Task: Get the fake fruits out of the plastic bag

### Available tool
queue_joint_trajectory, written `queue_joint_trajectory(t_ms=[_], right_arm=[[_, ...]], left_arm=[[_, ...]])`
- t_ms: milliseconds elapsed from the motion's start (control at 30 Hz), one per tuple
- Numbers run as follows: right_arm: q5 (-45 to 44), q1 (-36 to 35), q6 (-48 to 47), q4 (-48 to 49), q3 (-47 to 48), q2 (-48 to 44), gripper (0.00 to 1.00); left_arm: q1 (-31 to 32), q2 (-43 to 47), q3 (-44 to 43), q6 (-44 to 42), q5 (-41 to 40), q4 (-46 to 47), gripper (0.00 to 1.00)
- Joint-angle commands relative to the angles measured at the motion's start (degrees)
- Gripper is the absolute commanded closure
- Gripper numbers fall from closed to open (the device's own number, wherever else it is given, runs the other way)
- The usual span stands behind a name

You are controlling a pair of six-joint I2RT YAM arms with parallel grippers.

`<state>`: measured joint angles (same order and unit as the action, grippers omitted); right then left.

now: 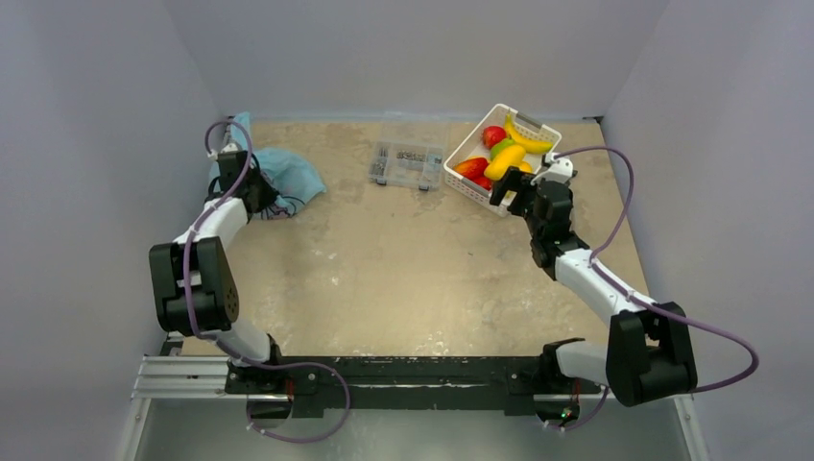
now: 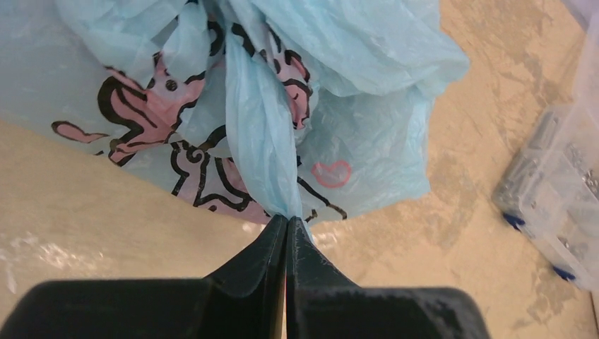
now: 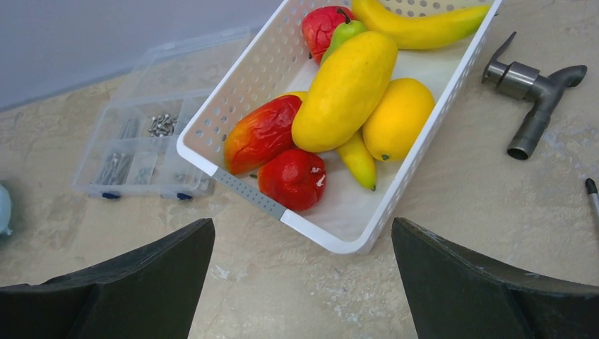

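The light blue plastic bag (image 1: 288, 173) with its pink-and-black print lies crumpled at the far left of the table. My left gripper (image 1: 261, 200) is shut on a gathered fold of it; in the left wrist view the jaws (image 2: 287, 220) pinch the blue film (image 2: 261, 141) at the tips. The bag's inside is hidden, and no green grapes show. My right gripper (image 1: 512, 187) is open and empty, hovering at the near corner of the white basket (image 1: 526, 118). In the right wrist view (image 3: 300, 224) a glossy red round fruit (image 3: 293, 179) lies in that corner.
The basket (image 3: 240, 78) also holds a banana (image 3: 417, 25), yellow mangoes (image 3: 346, 88), a red-orange mango (image 3: 261, 133) and another red fruit (image 3: 321, 28). A clear parts box (image 1: 408, 163) sits mid-back. A metal pipe fitting (image 3: 533, 88) lies right of the basket.
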<state>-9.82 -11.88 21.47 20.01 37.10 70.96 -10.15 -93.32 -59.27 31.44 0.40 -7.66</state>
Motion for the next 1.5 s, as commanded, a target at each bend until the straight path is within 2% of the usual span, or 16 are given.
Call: queue_joint_trajectory(t_ms=[0, 100, 267, 433, 633, 800, 900, 967, 1067, 1200, 1267, 1400, 1467], right_arm=[[0.6, 0.1, 1.3, -0.1, -0.2, -1.2, 0.01], [1.4, -0.1, 3.2, -0.2, 0.0, -0.6, 0.01], [-1.6, -3.7, 4.4, -0.5, 1.4, 1.6, 0.01], [-4.8, -7.6, 4.5, -0.3, 2.0, 2.3, 0.01], [-3.6, -11.5, 5.4, -6.7, 4.5, 2.9, 0.01], [0.3, -18.1, 6.8, -11.7, 0.1, -3.2, 0.01], [4.7, -21.1, 8.2, -14.6, -2.5, -7.4, 0.01], [7.0, -21.9, 8.7, -17.2, -3.7, -9.9, 0.01], [11.8, -22.6, 8.9, -18.5, -5.9, -13.3, 0.01], [17.7, -23.7, 9.1, -18.3, -7.3, -15.0, 0.01], [18.8, -24.7, 9.7, -18.7, -6.9, -14.9, 0.01], [19.3, -28.2, 12.2, -15.9, -6.5, -13.6, 0.01], [18.3, -30.2, 13.4, -14.2, -5.8, -11.7, 0.01]], left_arm=[[5.6, 8.2, 2.7, 3.6, 0.7, -3.8, 1.00], [10.8, 13.6, 7.0, 8.8, 2.0, -5.9, 1.00], [17.5, 25.5, 22.6, 15.3, 5.9, -1.8, 1.00], [29.7, 35.0, 31.3, 19.6, 8.9, 0.6, 1.00], [48.7, 42.4, 35.4, 25.3, 2.5, 0.2, 1.00], [64.0, 40.2, 33.7, 27.4, -3.8, -0.5, 1.00], [68.3, 39.2, 32.9, 28.8, -6.5, -1.7, 1.00], [68.7, 40.0, 32.4, 29.1, -5.1, -3.3, 0.88], [68.7, 43.0, 30.9, 27.1, -3.1, -5.8, 0.65], [68.7, 50.2, 26.2, 22.0, -4.5, -15.0, 0.31], [68.7, 54.1, 22.7, 20.4, -8.7, -22.1, 0.24], [68.6, 57.9, 15.6, 16.5, -22.0, -37.1, 0.22], [68.6, 57.3, 12.8, 15.5, -27.9, -40.5, 0.22]])
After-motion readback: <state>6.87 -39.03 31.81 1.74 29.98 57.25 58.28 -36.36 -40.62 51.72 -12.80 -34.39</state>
